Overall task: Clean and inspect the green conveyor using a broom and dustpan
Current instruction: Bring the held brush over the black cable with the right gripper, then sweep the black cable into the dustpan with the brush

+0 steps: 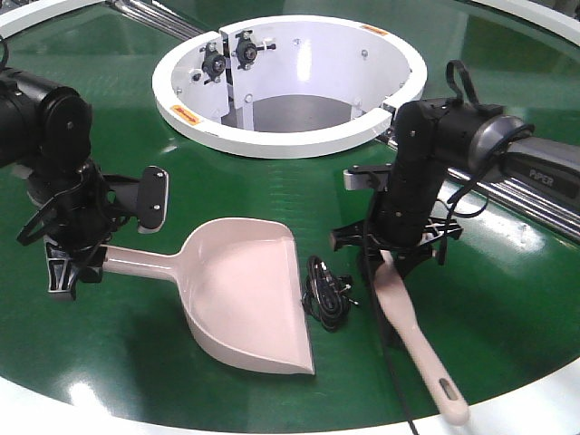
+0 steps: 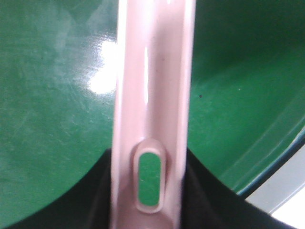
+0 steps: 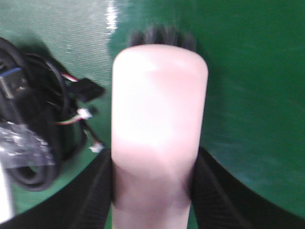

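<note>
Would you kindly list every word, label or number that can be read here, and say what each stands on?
"PIPER": on the grey link of the right arm.
Two orange stickers on the white central ring: too small to read.
The dustpan handle and the broom in the wrist views: no text on them.

On the dark-green circular conveyor [image 1: 507,308], near its front edge, the beige-pink plastic dustpan [image 1: 240,290] lies left of a black cable bundle [image 1: 326,292], and the beige-pink plastic broom [image 1: 417,335] lies right of it.
</note>
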